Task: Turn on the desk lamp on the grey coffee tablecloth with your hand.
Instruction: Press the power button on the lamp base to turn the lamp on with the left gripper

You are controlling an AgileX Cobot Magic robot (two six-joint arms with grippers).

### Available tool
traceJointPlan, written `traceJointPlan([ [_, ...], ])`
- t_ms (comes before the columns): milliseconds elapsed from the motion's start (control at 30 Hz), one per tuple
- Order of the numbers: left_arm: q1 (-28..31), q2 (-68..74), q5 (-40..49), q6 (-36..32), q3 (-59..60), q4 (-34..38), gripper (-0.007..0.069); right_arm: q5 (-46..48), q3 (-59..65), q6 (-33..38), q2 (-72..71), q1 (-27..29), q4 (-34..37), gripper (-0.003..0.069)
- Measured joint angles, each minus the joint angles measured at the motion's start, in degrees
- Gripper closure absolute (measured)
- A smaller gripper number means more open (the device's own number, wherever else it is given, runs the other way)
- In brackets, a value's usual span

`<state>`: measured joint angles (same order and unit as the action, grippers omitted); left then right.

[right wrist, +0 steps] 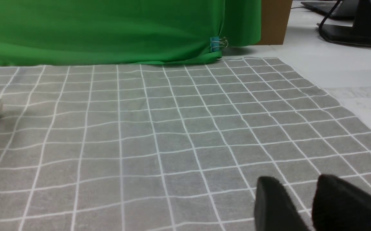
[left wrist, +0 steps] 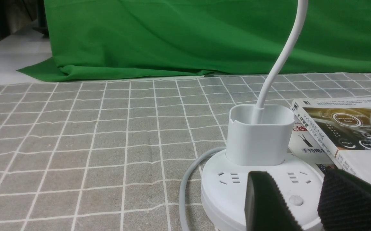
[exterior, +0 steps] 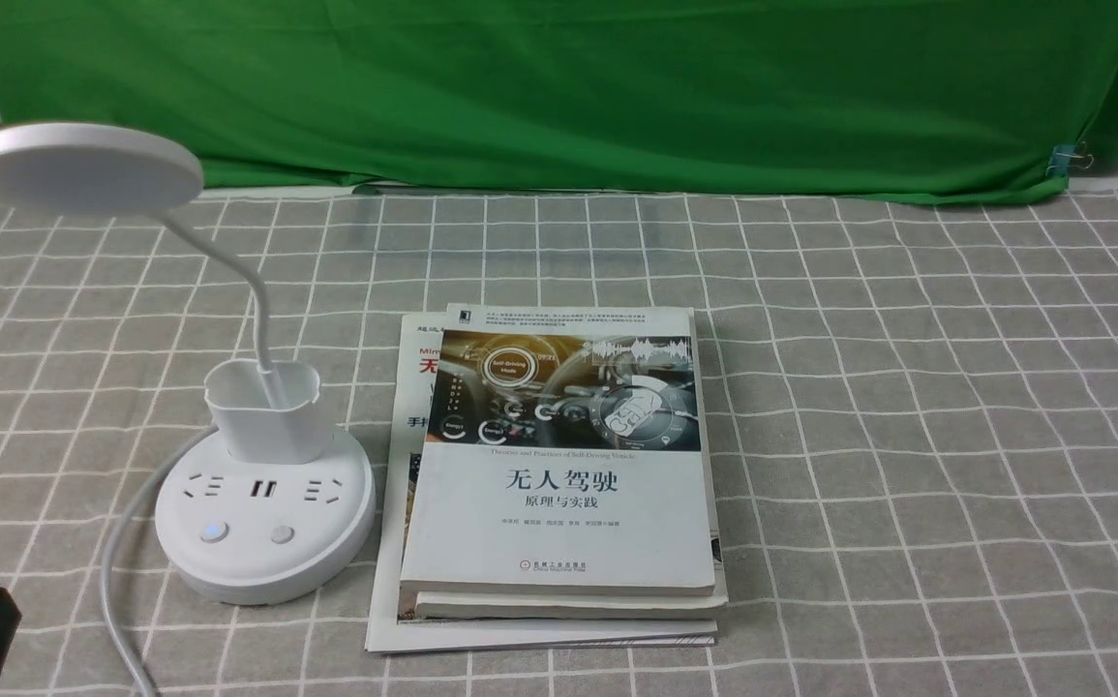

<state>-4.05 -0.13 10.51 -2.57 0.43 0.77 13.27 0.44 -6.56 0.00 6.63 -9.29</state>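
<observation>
The lamp (exterior: 263,503) stands on the cloth (exterior: 907,436) at the left, just beside stacked books (exterior: 559,465). The left end effector (left wrist: 296,179) hovers near its base (fingers parted, nothing between them). The right end effector (right wrist: 301,183) shows a narrow gap, holding nothing.

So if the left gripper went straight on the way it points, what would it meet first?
The left gripper would most likely meet the green cloth at the back first, passing above the lamp base and the round button between its open fingers; the pen cup stands behind. How high it hovers is unclear.
</observation>
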Motion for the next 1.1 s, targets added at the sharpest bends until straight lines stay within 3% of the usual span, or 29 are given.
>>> traceJointPlan([
  [233,0.0,0.0,-0.4,-1.0,0.0,0.0,0.0389,0.0,0.0,0.0,0.0,0.0,0.0,0.0414],
  [467,0.0,0.0,-10.5,-1.1,0.0,0.0,0.0389,0.0,0.0,0.0,0.0,0.0,0.0,0.0414],
  [800,0.0,0.0,-13.4,-0.8,0.0,0.2,0.0389,0.0,0.0,0.0,0.0,0.0,0.0,0.0414],
  [967,0.0,0.0,-23.4,7.6,0.0,5.6,0.0389,0.0,0.0,0.0,0.0,0.0,0.0,0.0414],
  [1100,0.0,0.0,-21.6,9.8,-1.9,5.9,0.0389,0.0,0.0,0.0,0.0,0.0,0.0,0.0414],
])
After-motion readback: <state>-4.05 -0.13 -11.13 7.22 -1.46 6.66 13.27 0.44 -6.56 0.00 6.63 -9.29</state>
